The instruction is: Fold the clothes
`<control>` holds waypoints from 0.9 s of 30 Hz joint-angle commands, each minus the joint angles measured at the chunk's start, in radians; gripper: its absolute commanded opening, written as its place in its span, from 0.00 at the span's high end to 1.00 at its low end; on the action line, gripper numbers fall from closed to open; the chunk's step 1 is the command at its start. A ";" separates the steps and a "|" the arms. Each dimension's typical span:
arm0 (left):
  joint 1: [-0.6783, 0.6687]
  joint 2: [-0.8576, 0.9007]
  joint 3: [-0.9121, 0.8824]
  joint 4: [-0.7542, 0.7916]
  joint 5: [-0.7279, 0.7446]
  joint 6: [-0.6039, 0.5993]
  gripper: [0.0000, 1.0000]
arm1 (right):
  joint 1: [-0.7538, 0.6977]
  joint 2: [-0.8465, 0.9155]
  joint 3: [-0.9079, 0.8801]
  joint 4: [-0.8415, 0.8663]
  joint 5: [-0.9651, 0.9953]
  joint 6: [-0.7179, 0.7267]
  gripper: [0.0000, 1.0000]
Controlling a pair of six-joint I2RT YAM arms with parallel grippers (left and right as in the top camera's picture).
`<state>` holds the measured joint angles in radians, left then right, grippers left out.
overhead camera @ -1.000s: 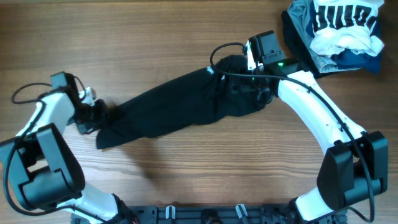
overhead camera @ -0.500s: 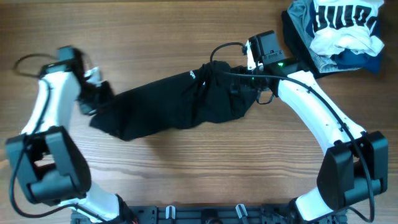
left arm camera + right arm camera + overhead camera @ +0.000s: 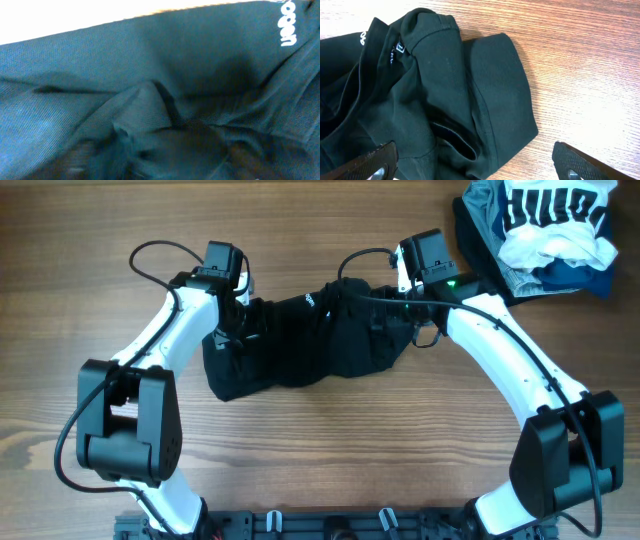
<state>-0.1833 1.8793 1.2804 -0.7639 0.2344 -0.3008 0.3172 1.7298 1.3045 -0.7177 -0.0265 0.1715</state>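
Note:
The clothes (image 3: 320,345), one black garment, lie bunched in a short heap at the middle of the table, with a small white logo (image 3: 310,299) on the upper edge. My left gripper (image 3: 243,330) sits on the heap's left end. In the left wrist view black fabric (image 3: 150,75) fills the frame, with the white logo (image 3: 288,28) at top right, and the fingers are only dark blurs at the bottom. My right gripper (image 3: 476,164) stands wide open over the garment's right end (image 3: 490,100). Its left finger (image 3: 372,161) is over cloth and its right finger (image 3: 582,162) over bare wood.
A pile of other clothes lies at the back right corner: a white-and-navy lettered garment (image 3: 555,215) on top of grey and dark blue pieces (image 3: 490,240). Bare wooden table (image 3: 320,460) stretches in front of the black garment and to its left.
My left arm has swung right and toward the back, dragging the garment's left end to the middle. The long spread cloth is now a short heap. The right arm has not moved.

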 commanded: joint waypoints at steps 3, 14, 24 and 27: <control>0.013 -0.054 0.094 -0.116 0.011 -0.010 0.00 | -0.005 -0.019 0.018 0.007 -0.019 0.014 0.01; 0.009 -0.075 0.066 -0.195 -0.057 0.050 0.00 | -0.043 -0.008 0.017 0.019 -0.039 0.041 0.01; 0.038 -0.079 0.066 -0.206 -0.103 0.058 0.00 | -0.252 0.253 0.018 0.161 -0.551 -0.150 0.00; 0.042 -0.079 0.066 -0.227 -0.156 0.058 0.00 | -0.254 0.307 0.018 0.166 -0.551 -0.172 0.01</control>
<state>-0.1486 1.7954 1.3563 -0.9764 0.1501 -0.2638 0.0662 1.9896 1.3048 -0.5564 -0.5026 0.0505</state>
